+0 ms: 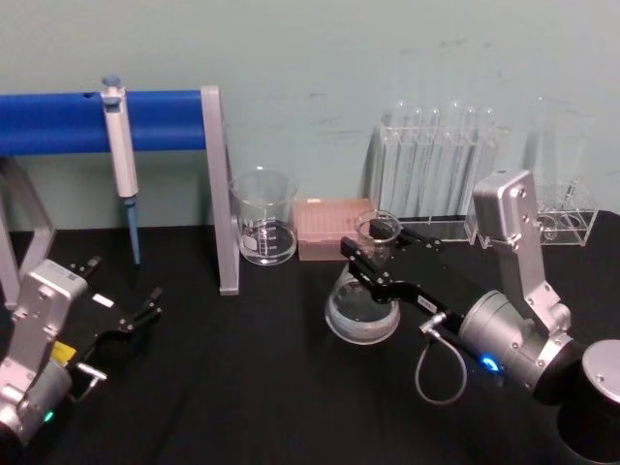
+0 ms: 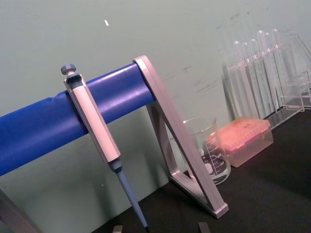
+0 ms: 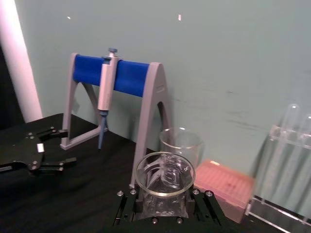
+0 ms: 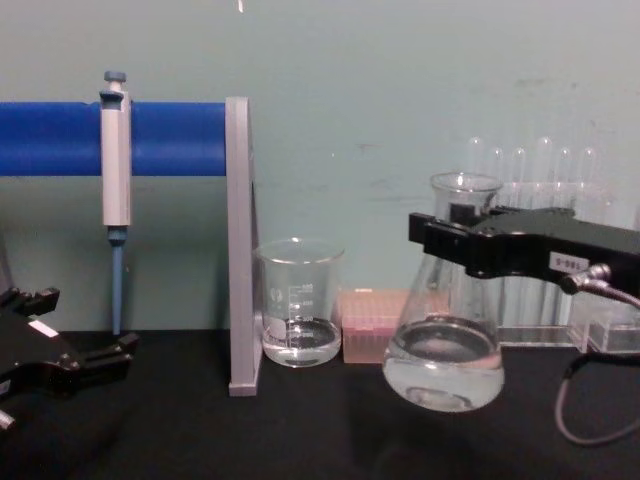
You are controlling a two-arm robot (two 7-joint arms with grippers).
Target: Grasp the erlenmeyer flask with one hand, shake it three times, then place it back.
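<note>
Erlenmeyer flask (image 1: pixel 363 312) (image 4: pixel 443 362) (image 3: pixel 164 178): in front of the beaker (image 1: pixel 263 218) (image 4: pixel 300 315) (image 2: pixel 209 145) (image 3: pixel 181 143) and off to its right, nearer the robot; slightly tilted, lip leaning away from the beaker; a little clear liquid pooled in the wide base.
Flask base: low over the black desk (image 1: pixel 242 387); touching it or just above it, cannot tell.
Right gripper (image 1: pixel 380 247) (image 4: pixel 445 232) (image 3: pixel 165 209): reaching in from the beaker's right; black fingers (image 4: pixel 432 238) closed around the flask's narrow neck just under the flared lip, one on each side, glass held between them.
Grey cable (image 1: pixel 438 373) (image 4: pixel 590 400): looped down behind the right gripper.
Pink tip box (image 1: pixel 329 228) (image 4: pixel 370 325) (image 2: pixel 243 141) (image 3: pixel 223 187): just beside the beaker on its right, behind the flask.
Test tube rack (image 1: pixel 436 174) (image 4: pixel 530 200): farther right of the beaker, against the wall, beyond the tip box.
Stand (image 1: pixel 58 121) (image 4: pixel 180 138): blue bar running left from a grey post just beside the beaker's left.
Pipette (image 1: pixel 121 145) (image 4: pixel 115 160) (image 2: pixel 92 124) (image 3: pixel 105 90): hung upright on the blue bar, well left of the beaker, tip pointing down.
Left gripper (image 1: pixel 124 286) (image 4: pixel 80 325) (image 3: pixel 58 145): far left of the beaker, low over the desk, near the pipette's tip; fingers spread apart, nothing between them.
</note>
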